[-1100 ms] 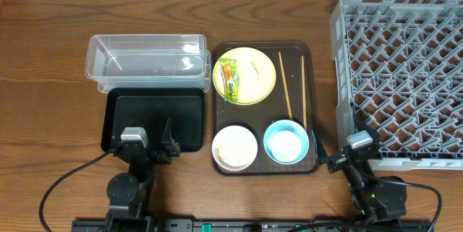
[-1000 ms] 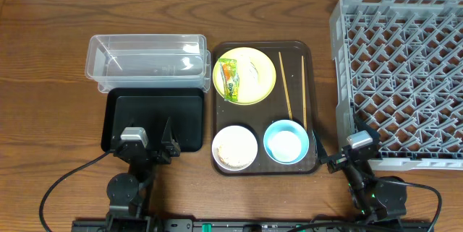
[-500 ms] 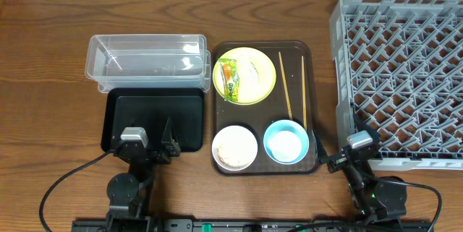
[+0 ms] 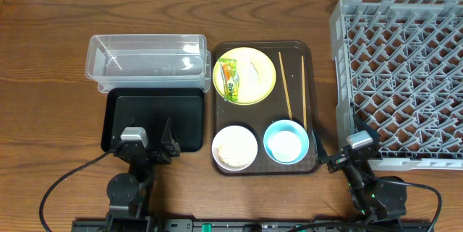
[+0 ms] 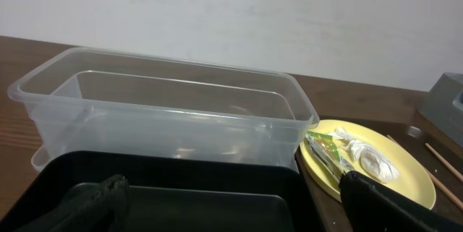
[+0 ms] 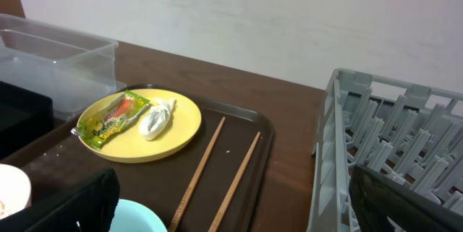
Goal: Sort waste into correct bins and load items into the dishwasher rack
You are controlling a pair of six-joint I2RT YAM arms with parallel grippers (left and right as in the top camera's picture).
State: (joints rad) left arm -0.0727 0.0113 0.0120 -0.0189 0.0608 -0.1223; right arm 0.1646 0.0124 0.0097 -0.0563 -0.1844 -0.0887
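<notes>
**Stage:** opening. Judging from the layout, nothing is sorted or loaded yet.

**Left gripper**: 7 o'clock on the table, jaws spread wide with nothing between them, at the near edge of the black tray.

**Right gripper**: 5 o'clock, jaws wide and empty, just beside the near left corner of the dishwasher rack.

**Bins:** the clear tub sits at 10 o'clock, against the far edge of the black tray. No waste shows in either.

**Brown serving tray**: centre, between the bins and the rack.
- Yellow plate at the tray's 11 o'clock. It carries the green-and-yellow wrapper at its 9 o'clock and pale scraps near its middle.
- Two chopsticks at 2 o'clock, lying loose on the tray floor, nearly parallel and apart.
- White bowl at 7 o'clock, with pale grainy food inside, likely rice.
- Light blue bowl at 5 o'clock. A white shape sits inside it — whether this is the cup cannot be told.

**Rack:** 3 o'clock, no items in it.

**Next move (judgement):** the wrapper looks the likeliest first pick, for the left arm. It calls for a reach toward 1 o'clock past the black tray. The pinch must narrow on the crumpled film alone — not the scraps touching it.
</notes>
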